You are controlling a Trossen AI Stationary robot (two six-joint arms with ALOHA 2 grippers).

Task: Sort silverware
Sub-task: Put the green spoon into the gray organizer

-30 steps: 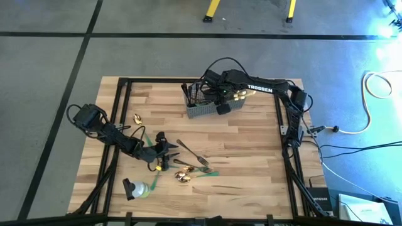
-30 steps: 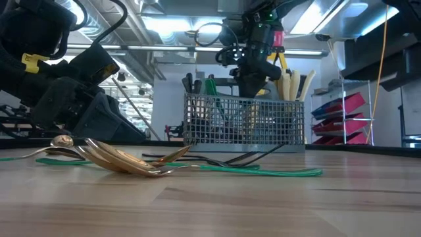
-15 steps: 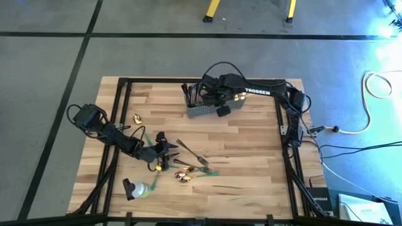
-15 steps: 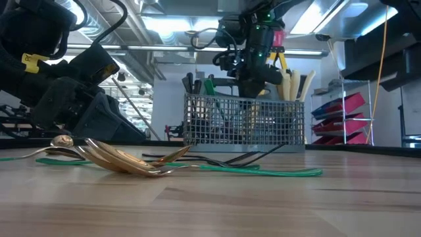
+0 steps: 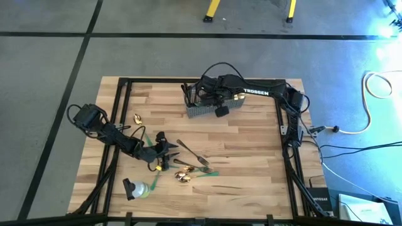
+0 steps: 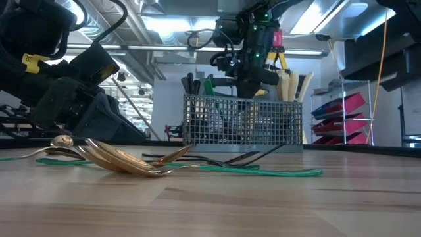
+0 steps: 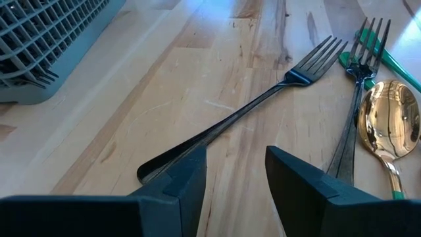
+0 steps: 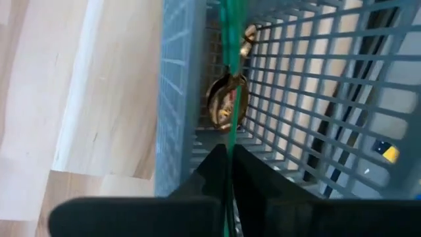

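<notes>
**Right arm over the basket, left arm at the loose cutlery**

While the pale wooden table (image 5: 251, 150) sits in its black frame on grey concrete crossed by dark lines, the low view looks past it into a workshop with ceiling lights and red bins on shelves at the right. White cables lie on the floor to the right. The right arm reads "TROSSEN" in white.

The grey mesh basket (image 5: 210, 105) stands at the far middle of the table, with cream knife handles (image 6: 293, 85) upright in it. The right gripper (image 8: 229, 155) hangs over the basket, fingers pinched on a green strip (image 8: 231, 79), with a gold spoon (image 8: 227, 104) inside the mesh below. Since a second ago its fingers have closed and it has shifted slightly left.

The left gripper (image 7: 233, 174) has not moved; low at the near left, half open, it has a dark fork (image 7: 263, 102) just ahead of its fingers. More forks (image 5: 198, 164) and gold spoons (image 5: 183, 177) lie just beside it.
</notes>
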